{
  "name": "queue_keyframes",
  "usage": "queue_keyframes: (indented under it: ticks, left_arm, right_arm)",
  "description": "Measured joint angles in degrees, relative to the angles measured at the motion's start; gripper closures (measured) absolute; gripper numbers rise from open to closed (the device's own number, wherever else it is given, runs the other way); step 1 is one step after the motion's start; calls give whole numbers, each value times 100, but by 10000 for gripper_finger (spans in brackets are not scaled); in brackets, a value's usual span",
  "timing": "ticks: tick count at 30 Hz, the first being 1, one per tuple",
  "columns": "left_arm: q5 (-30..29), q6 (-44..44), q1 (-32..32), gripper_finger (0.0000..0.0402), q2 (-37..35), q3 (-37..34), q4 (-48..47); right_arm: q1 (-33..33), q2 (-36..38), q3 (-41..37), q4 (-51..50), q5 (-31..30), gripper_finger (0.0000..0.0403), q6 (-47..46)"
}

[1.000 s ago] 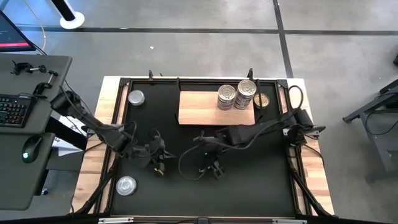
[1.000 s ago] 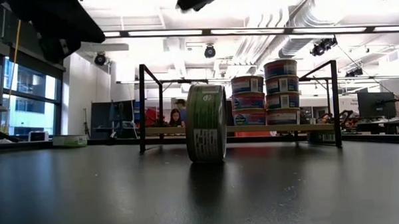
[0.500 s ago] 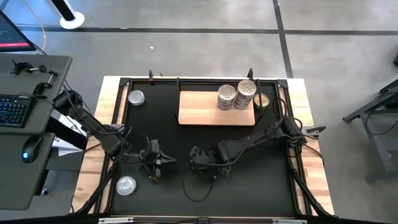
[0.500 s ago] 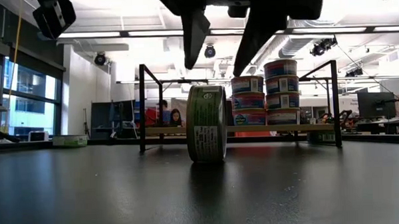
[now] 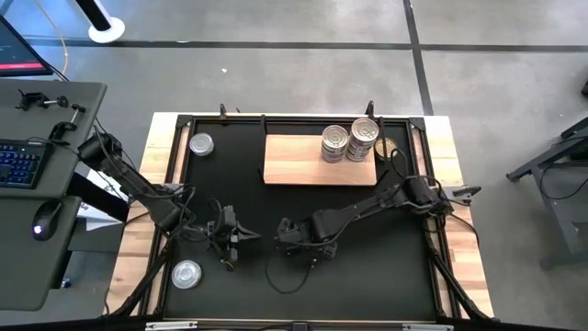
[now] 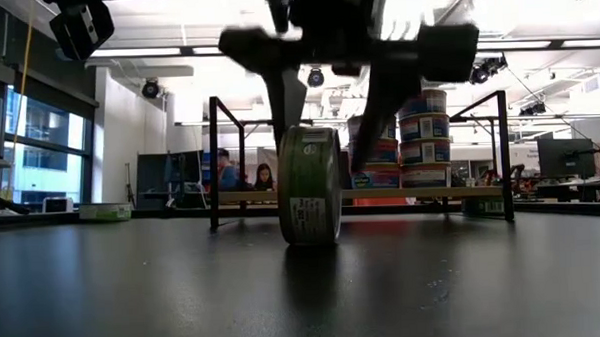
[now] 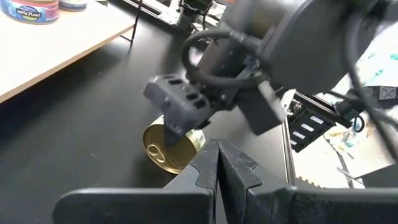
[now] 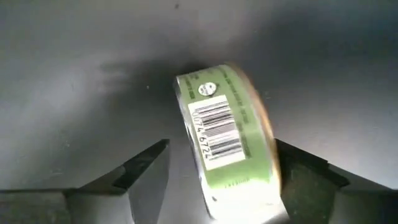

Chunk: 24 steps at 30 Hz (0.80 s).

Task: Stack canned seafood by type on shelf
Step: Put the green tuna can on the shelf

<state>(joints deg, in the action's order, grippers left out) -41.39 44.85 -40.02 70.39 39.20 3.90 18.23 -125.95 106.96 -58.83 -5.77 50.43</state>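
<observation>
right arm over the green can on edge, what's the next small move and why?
Probably lower a little more, then close. The right gripper is open, its jaws either side of the green-labelled can, which stands on its rim on the black mat; no grip shows yet. The left gripper, shut, waits nearby.

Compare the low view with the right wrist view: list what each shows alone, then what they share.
Low view only: two stacks of blue-labelled round metal tins on the pale wooden shelf board, with people in the room beyond.

Right wrist view only: the barcode printed on the green label.

Both: the green-labelled round metal tin standing on its edge on the black mat, with the right end effector open, one finger on either side of it and not yet closed.
</observation>
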Motion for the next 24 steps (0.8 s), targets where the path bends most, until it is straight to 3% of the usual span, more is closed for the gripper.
queue_keyframes:
  ticks: [6, 12, 16, 19, 24]
  left_arm:
    - [1, -4, -1, 402, 0, 0, -10]
    - [1, -299, 46, 402, 0, 0, -98]
    - [7, -303, 215, 402, 0, -2, -128]
    - [11, -307, 424, 401, 0, -2, -122]
    - [219, -580, 783, 402, 16, -2, -90]
  right_arm:
    - [-6, -89, 3, -42, 25, 172, -313]
    - [-4, 170, 15, -15, 26, 287, -1612]
    - [-41, 454, 22, -255, -31, 287, -2465]
    - [-94, 790, 22, -484, -561, 287, -2805]
    - [-416, 1308, 22, -731, -2117, 287, -3454]
